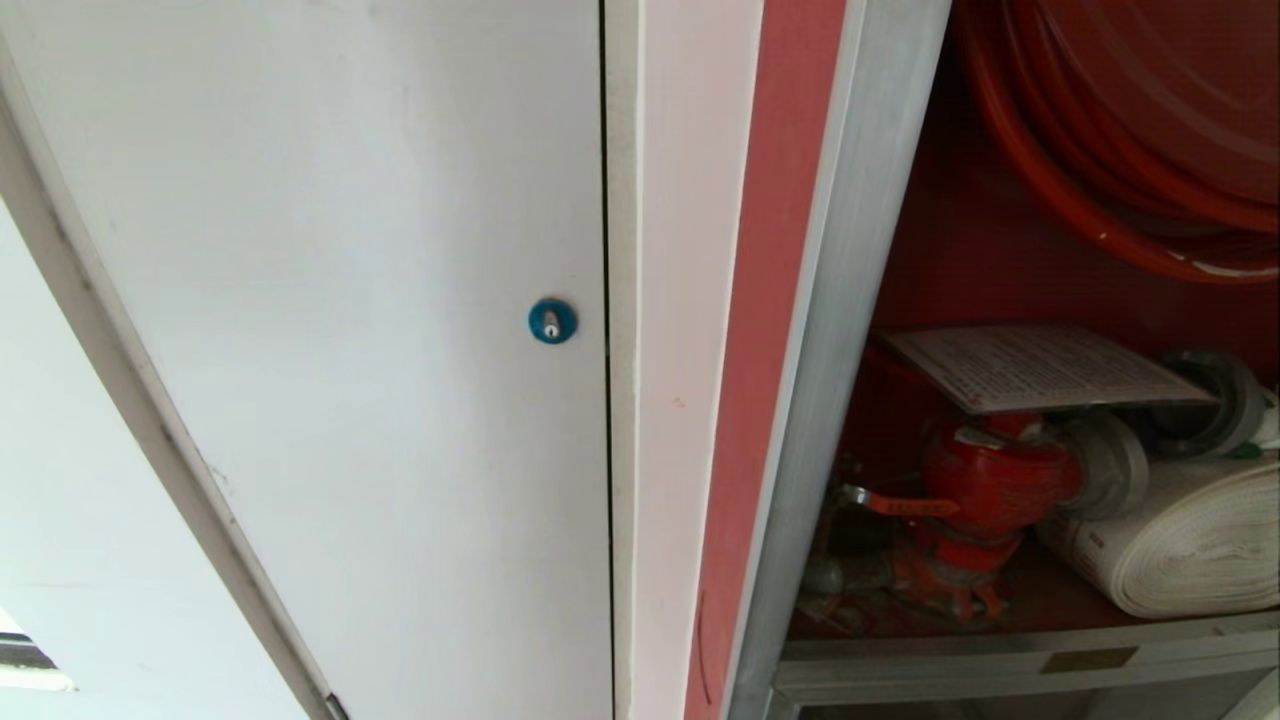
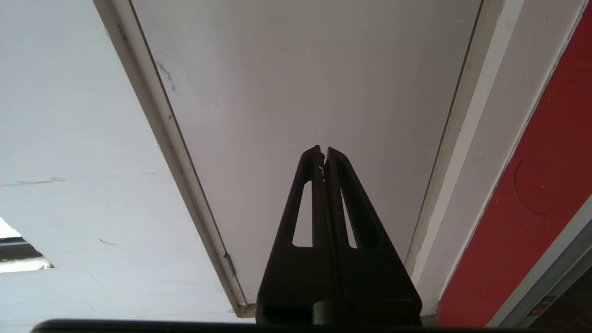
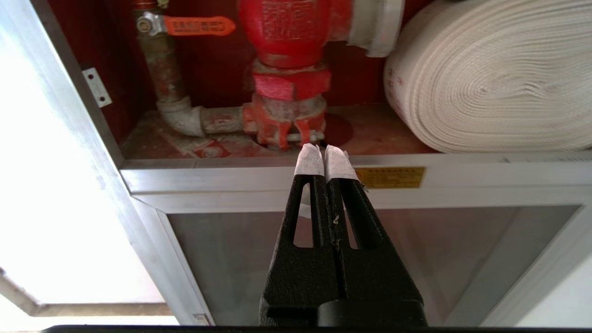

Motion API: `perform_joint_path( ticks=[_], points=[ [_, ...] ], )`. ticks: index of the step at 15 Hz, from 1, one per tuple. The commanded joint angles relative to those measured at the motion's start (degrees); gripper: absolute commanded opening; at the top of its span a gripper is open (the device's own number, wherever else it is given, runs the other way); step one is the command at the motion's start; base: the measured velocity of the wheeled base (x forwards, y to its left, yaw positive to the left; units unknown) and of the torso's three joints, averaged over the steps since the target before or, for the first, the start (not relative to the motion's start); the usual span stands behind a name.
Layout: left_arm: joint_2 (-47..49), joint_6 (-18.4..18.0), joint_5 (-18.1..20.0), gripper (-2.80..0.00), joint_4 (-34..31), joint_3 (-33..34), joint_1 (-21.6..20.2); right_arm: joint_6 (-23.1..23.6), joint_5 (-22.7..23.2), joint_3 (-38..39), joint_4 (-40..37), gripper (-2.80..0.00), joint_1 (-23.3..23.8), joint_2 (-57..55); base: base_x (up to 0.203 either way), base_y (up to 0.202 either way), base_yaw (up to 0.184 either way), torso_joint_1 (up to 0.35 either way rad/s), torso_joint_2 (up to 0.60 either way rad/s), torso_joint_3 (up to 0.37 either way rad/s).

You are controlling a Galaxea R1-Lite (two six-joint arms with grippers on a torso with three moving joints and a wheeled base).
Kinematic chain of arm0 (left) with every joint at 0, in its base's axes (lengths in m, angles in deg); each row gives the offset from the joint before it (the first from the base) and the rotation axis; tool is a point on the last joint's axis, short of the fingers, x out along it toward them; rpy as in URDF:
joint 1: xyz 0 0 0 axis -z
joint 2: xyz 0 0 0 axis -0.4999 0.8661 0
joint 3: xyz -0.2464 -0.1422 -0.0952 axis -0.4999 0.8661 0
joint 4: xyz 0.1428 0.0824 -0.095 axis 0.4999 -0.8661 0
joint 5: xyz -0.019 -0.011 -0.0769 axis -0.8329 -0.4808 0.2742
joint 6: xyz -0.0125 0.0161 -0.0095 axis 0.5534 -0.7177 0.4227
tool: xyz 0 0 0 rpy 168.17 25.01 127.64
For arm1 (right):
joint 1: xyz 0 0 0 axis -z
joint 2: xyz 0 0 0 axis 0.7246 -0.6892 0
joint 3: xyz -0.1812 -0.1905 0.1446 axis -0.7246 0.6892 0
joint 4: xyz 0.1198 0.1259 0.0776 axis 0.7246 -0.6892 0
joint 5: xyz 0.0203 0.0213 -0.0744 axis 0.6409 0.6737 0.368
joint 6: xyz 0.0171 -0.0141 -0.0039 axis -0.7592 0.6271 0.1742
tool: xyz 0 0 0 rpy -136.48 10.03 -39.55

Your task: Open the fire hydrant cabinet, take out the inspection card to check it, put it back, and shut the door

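I see fire hydrant cabinet open; inspection card lying on red valve, above right gripper, fingers pressed together, empty. Left gripper pressed together before white door.

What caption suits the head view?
Open fire hydrant cabinet with the inspection card resting atop the red valve, beside a white door; no pincer in sight.

No text can be read. The card lying on the red valve bears dense small print, too fine to make out. A yellow plate on the cabinet's sill carries dark lettering, a red label on the hose and the valve's orange handle show marks, all illegible.
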Motion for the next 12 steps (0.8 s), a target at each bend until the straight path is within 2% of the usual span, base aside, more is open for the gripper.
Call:
perform_joint_path(
  ticks=[1, 12],
  points=[
    [0.0, -0.01, 0.0, -2.8, 0.04, 0.7, -0.01, 0.0, 0.0, 0.18, 0.04, -2.8, -0.01, -0.09, 0.0, 0.0, 0.0, -0.027, 0.0, -0.002],
    [0.0, -0.01, 0.0, -2.8, 0.04, 0.7, -0.01, -0.09, -0.09, 0.18, 0.04, -2.8, -0.01, -0.09, 0.0, 0.0, 0.0, 0.0, 0.0, 0.0]
  ],
)
